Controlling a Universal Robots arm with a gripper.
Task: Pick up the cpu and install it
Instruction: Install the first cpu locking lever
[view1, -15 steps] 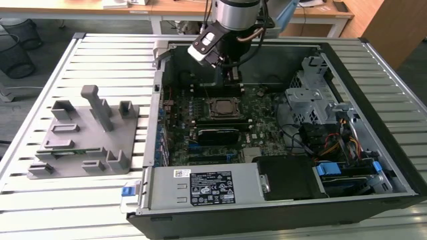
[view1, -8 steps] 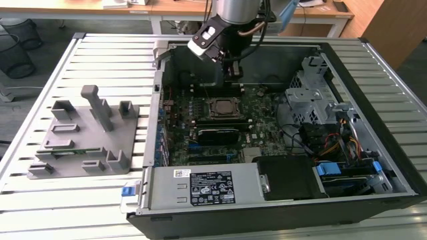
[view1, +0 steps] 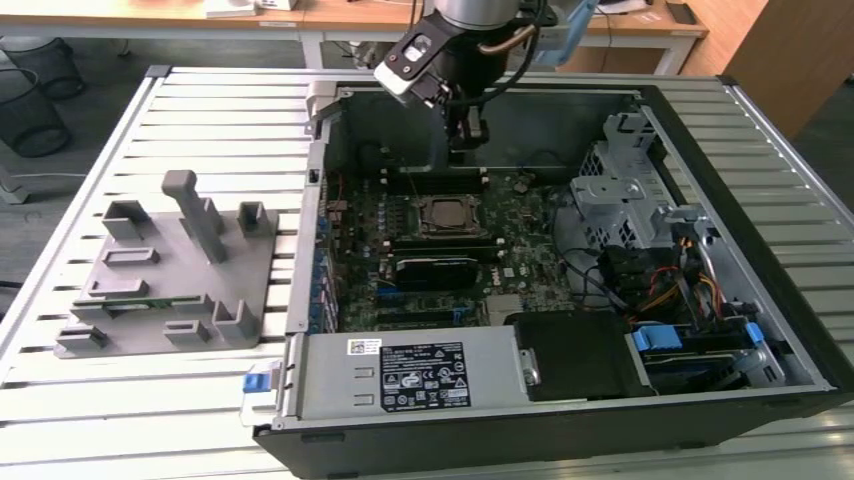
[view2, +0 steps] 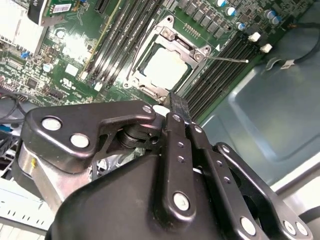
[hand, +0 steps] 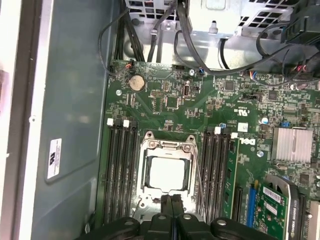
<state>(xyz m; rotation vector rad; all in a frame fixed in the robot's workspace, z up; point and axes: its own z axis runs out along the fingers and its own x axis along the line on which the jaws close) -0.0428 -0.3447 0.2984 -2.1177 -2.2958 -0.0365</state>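
Silver-topped, the cpu (hand: 166, 172) lay flat inside its socket frame (hand: 148, 150) near the motherboard's (hand: 165, 100) middle, between memory slots (hand: 120, 170). The gripper (hand: 171, 205) hung over the frame's edge, fingers pressed together, holding nothing. Good work here likely meant staying vertical, clear of the thin latch lever (hand: 197, 175).

The cpu (hand: 167, 172) top is shiny metal, the hand (hand: 171, 199) smooth black metal.

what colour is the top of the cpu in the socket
The cpu top is pale silver-grey, almost white; clearest in the first wrist view.
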